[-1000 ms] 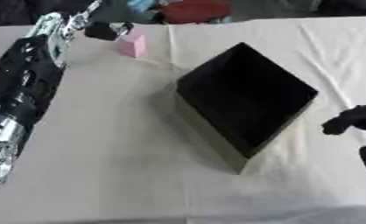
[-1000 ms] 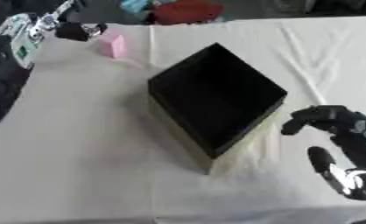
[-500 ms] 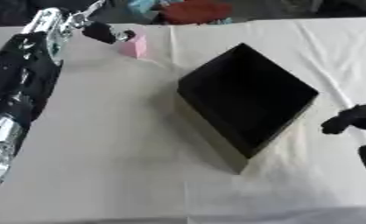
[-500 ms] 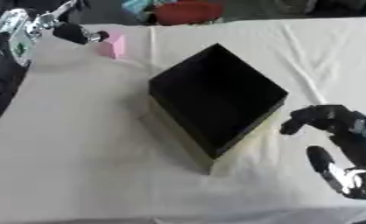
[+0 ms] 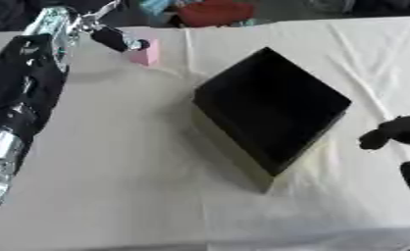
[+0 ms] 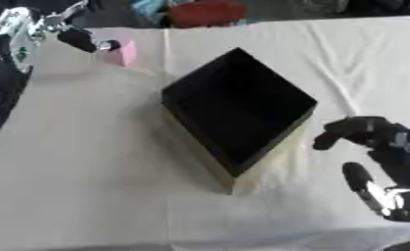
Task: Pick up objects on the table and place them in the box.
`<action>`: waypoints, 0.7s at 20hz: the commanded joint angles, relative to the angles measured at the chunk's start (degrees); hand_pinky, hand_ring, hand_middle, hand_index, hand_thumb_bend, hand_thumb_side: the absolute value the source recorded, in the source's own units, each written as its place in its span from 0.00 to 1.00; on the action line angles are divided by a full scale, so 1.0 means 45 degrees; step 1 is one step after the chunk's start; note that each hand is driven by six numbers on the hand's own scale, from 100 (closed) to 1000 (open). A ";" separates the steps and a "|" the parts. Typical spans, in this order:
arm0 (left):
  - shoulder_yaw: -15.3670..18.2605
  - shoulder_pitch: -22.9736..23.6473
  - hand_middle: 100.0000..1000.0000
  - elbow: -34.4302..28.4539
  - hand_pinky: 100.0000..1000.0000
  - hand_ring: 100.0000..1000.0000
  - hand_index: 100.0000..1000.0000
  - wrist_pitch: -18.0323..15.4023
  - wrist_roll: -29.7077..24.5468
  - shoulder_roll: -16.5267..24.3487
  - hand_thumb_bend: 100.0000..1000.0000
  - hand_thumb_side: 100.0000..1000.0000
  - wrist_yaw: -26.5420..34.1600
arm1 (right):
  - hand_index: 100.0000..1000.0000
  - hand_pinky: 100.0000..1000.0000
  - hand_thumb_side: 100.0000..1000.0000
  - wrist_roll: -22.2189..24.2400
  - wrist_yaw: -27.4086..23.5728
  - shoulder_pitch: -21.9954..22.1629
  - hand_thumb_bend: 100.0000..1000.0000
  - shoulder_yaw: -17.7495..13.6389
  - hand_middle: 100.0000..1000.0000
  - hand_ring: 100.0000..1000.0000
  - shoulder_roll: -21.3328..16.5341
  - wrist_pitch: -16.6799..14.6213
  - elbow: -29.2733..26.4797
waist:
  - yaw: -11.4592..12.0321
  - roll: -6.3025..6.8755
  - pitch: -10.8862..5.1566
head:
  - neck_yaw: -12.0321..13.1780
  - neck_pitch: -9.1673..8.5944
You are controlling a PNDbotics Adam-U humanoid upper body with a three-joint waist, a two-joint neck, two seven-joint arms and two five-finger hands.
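Observation:
A small pink block [image 5: 146, 53] stands at the far left of the white table. My left arm stretches up the left side, and my left hand [image 5: 112, 37] reaches the block from the left, one dark fingertip touching its top edge; the fingers are extended, not wrapped round it. The black box [image 5: 273, 105] sits open and empty in the middle, turned corner-on. My right hand [image 6: 382, 147] rests idle at the lower right, fingers relaxed, holding nothing.
The white tablecloth [image 5: 122, 162] covers the whole table. A red object [image 5: 213, 11] and a bluish one [image 5: 154, 7] lie beyond the far edge. My left forearm [image 5: 24, 93] covers the table's left margin.
My left hand has edged right until its fingertip meets the pink block. The box and my right hand have stayed put.

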 commanded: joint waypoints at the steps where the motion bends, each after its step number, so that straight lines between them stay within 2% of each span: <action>1: 0.0022 -0.0418 0.65 -0.0139 0.71 0.66 0.98 -0.0104 0.0015 0.0443 0.50 0.45 -0.0229 | 0.82 0.71 0.33 0.1667 0.0040 -0.0139 0.00 -0.0065 0.56 0.64 -0.0208 -0.1645 -0.0181 | -0.0037 0.0008 -0.0127 | -0.0039 -0.0005; 7: 0.0106 -0.0474 0.65 -0.0013 0.70 0.64 0.98 0.0088 0.0010 0.0425 0.44 0.50 -0.0356 | 0.82 0.71 0.33 0.1683 0.0075 -0.0190 0.00 -0.0071 0.56 0.64 -0.0195 -0.1639 -0.0191 | -0.0092 0.0018 0.0056 | -0.0053 -0.0050; 11: 0.0117 -0.0496 0.65 0.0034 0.70 0.64 0.98 0.0241 -0.0059 0.0411 0.44 0.50 -0.0349 | 0.82 0.71 0.33 0.1683 0.0086 -0.0200 0.00 -0.0073 0.56 0.64 -0.0194 -0.1647 -0.0189 | -0.0107 0.0014 0.0093 | -0.0053 -0.0056; 13: 0.0338 -0.0506 0.64 0.0298 0.69 0.62 0.99 0.0446 -0.0173 0.0416 0.36 0.57 -0.0381 | 0.82 0.71 0.33 0.1688 0.0094 -0.0219 0.00 -0.0077 0.56 0.64 -0.0183 -0.1655 -0.0191 | -0.0139 -0.0009 0.0186 | -0.0040 -0.0067; 14: 0.0439 -0.0544 0.64 0.0476 0.69 0.62 0.99 0.0629 -0.0251 0.0375 0.36 0.57 -0.0387 | 0.82 0.71 0.33 0.1690 0.0100 -0.0226 0.00 -0.0078 0.56 0.64 -0.0179 -0.1661 -0.0191 | -0.0157 -0.0017 0.0212 | -0.0025 -0.0064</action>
